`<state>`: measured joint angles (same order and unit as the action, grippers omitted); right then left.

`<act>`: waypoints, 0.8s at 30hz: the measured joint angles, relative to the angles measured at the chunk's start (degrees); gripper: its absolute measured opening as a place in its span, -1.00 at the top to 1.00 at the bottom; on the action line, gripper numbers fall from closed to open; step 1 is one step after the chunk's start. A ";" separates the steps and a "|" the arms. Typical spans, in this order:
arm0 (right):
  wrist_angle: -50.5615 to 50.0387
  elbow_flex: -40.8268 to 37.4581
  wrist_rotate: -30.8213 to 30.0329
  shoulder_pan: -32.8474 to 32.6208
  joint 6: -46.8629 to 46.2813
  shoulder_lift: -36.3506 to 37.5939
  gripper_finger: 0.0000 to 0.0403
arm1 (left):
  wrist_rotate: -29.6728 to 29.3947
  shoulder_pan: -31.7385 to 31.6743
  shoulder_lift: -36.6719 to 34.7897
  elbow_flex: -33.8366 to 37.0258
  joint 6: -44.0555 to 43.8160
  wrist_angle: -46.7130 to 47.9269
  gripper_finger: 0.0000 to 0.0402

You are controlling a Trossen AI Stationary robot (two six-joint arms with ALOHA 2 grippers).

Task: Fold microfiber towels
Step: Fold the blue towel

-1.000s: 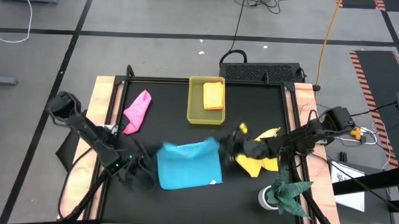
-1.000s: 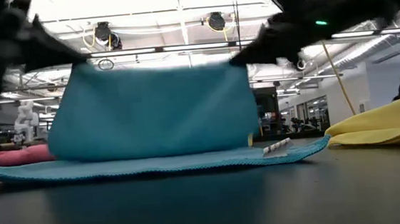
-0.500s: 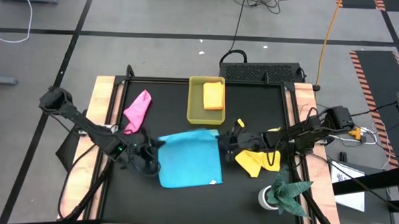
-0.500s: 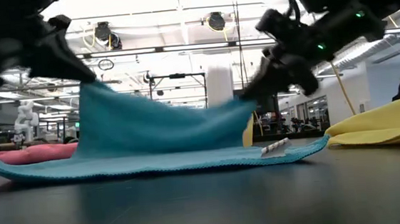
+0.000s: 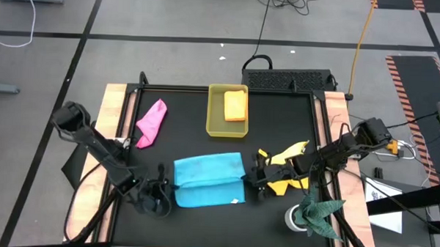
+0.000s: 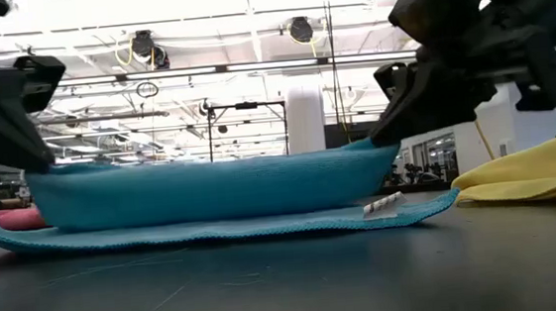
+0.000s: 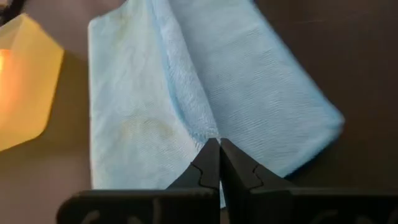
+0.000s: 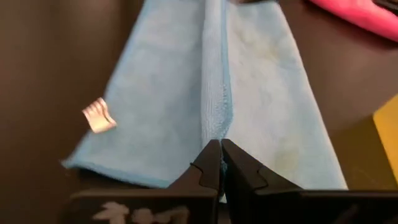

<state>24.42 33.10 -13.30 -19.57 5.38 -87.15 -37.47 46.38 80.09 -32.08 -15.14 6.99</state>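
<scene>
The light blue towel (image 5: 207, 180) lies on the black table, near the middle. Its upper layer is doubled over the lower one, which rests flat (image 6: 214, 228). My left gripper (image 5: 166, 188) is shut on the upper layer's left end. My right gripper (image 5: 249, 180) is shut on its right end. The pink towel (image 5: 151, 122) lies at the far left. The orange towel (image 5: 235, 106) lies in the yellow tray (image 5: 214, 117). The yellow towel (image 5: 283, 177) lies crumpled under my right arm. My left gripper (image 7: 219, 144) pinches the upper layer's edge at its left end (image 7: 208, 132) between both fingers. It comes in low from the table's left. The held edge stays a little above the lower layer, sagging slightly toward the middle. My right gripper (image 8: 221, 144) pinches the hemmed edge of the upper layer at its right end (image 8: 214, 127) between both fingers. It comes in low from the table's right. The edge runs straight away from the fingers, raised just above the lower layer.
A green leafy plant sits in a white pot at the near right corner. The yellow tray stands at the far middle. A white tag (image 6: 381, 205) sticks out at the blue towel's near right corner.
Both grippers have come down and toward the near edge, still shut on the blue towel's edge. The raised part, which stood up like a wall, has folded over the part lying on the table. The lower layer has stayed in place.
</scene>
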 joint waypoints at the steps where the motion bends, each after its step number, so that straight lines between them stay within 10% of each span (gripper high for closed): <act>1: 0.95 0.00 0.02 -0.42 -0.22 -0.36 1.00 | -0.06 0.58 0.11 0.00 0.16 -0.74 0.99; 24: 13.09 0.00 1.61 -6.17 -3.42 -10.52 1.00 | 4.15 5.19 6.63 -0.11 -3.58 -11.19 0.96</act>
<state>37.52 33.10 -11.69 -25.74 1.96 -97.67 -33.33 51.57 86.72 -32.18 -18.72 -4.20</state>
